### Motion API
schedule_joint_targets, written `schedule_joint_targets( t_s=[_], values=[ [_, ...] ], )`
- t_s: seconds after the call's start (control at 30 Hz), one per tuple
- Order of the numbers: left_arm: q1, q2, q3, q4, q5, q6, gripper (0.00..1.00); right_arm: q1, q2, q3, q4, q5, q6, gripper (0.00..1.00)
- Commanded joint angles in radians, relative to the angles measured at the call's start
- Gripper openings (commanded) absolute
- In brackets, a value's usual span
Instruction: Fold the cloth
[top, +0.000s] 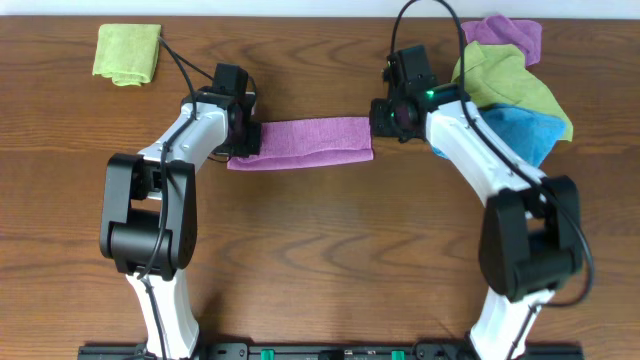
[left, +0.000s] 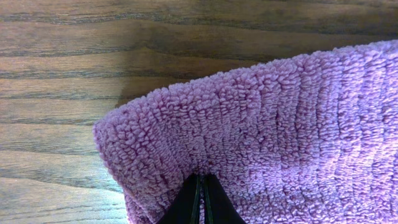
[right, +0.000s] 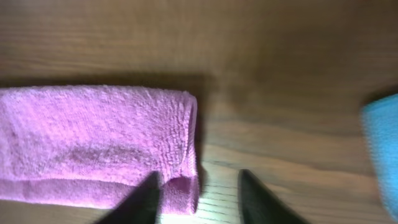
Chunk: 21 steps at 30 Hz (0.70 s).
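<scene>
The purple cloth (top: 305, 142) lies on the wooden table as a long folded strip. My left gripper (top: 245, 140) is at its left end. In the left wrist view the fingers (left: 201, 188) are shut together, pinching the fuzzy cloth (left: 280, 118) near its folded corner. My right gripper (top: 385, 118) is at the cloth's right end. In the right wrist view its fingers (right: 200, 196) are open, straddling the cloth's near right corner (right: 180, 190), with the rest of the cloth (right: 93, 137) stretching left.
A folded green cloth (top: 128, 52) lies at the back left. A pile of cloths sits at the back right: purple (top: 508, 35), green (top: 510, 82) and blue (top: 525, 132). The blue one shows at the edge of the right wrist view (right: 382, 149).
</scene>
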Motion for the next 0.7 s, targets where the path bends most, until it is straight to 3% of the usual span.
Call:
schedule_joint_targets(
  t_s=[0.0,0.17,0.23,0.43,0.67],
  values=[
    [-0.003,0.051,-0.005,-0.016,-0.004,-0.003,0.06,-0.045,0.055,-0.005,0.001,-0.198,-0.005,0.6],
    [-0.003,0.051,-0.006,-0.019,-0.004,-0.003,0.06,-0.135,0.082,-0.005,0.011,-0.389,-0.054,0.84],
    [-0.003,0.051,-0.005,-0.018,-0.004,-0.003,0.06,-0.159,0.101,-0.005,0.014,-0.449,-0.072,0.89],
    [-0.003,0.051,-0.005,-0.013,-0.004,-0.003,0.06,-0.188,0.189,-0.005,0.069,-0.626,-0.072,0.89],
    [-0.003,0.051,-0.006,-0.013,-0.004,-0.004,0.05,-0.177,0.255,-0.005,0.111,-0.652,-0.072,0.9]
  ],
)
